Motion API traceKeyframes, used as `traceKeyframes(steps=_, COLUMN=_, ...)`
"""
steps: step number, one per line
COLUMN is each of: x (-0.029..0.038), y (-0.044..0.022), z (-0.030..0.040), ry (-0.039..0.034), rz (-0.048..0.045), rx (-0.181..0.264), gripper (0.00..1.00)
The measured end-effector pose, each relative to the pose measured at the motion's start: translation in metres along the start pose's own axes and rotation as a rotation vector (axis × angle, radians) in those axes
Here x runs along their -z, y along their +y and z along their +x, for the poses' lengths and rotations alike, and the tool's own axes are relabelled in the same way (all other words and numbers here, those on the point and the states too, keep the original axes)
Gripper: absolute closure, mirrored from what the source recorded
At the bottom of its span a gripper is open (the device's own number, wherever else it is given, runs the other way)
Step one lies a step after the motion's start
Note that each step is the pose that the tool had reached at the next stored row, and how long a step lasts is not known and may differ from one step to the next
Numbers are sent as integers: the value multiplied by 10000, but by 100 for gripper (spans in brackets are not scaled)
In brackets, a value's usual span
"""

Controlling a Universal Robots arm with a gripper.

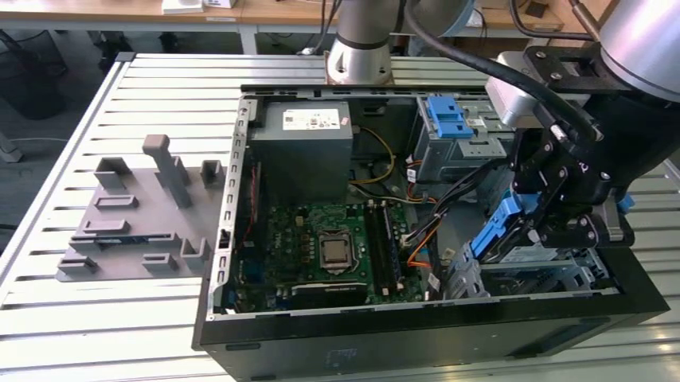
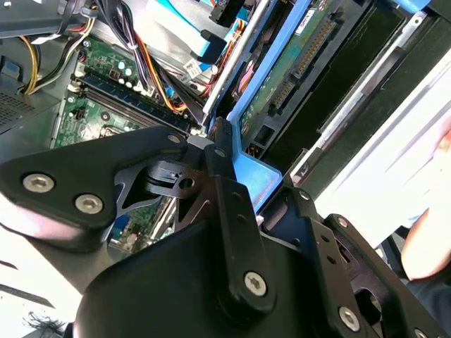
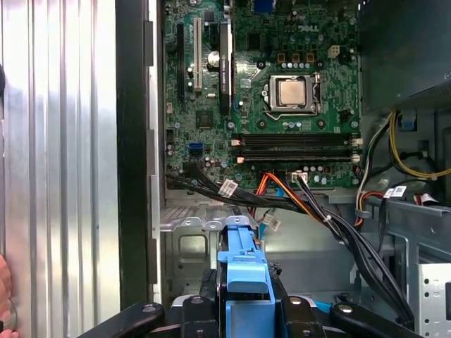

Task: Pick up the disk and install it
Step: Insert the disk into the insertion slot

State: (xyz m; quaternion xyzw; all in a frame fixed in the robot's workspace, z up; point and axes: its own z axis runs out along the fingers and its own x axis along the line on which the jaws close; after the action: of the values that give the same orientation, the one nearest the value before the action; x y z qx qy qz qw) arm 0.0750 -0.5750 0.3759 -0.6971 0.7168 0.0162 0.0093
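Note:
The disk [image 1: 494,232] hangs tilted over the metal drive cage [image 1: 537,274] at the front corner of the open computer case, on the exterior view's right. Its blue side rail faces the motherboard. My gripper [image 1: 547,227] is shut on it from above. In the second wrist view the black fingers [image 2: 222,158] clamp the blue rail, and the disk's green circuit-board underside [image 2: 296,63] runs away from them. In the first wrist view the blue rail end [image 3: 244,271] stands between the finger links, above the cage floor [image 3: 190,246].
The case holds a motherboard [image 1: 324,247], a grey power-supply box [image 1: 301,151], a blue latch [image 1: 448,118] and loose cables [image 1: 425,231] beside the cage. A grey fixture [image 1: 138,215] lies on the slatted table. A person's hand [image 2: 430,232] is close by.

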Motion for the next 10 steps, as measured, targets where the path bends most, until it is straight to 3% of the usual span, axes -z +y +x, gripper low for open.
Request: traceKeyframes(steps=10, x=-63, y=-1, z=2, ry=0, rz=0, rx=0, gripper=64)
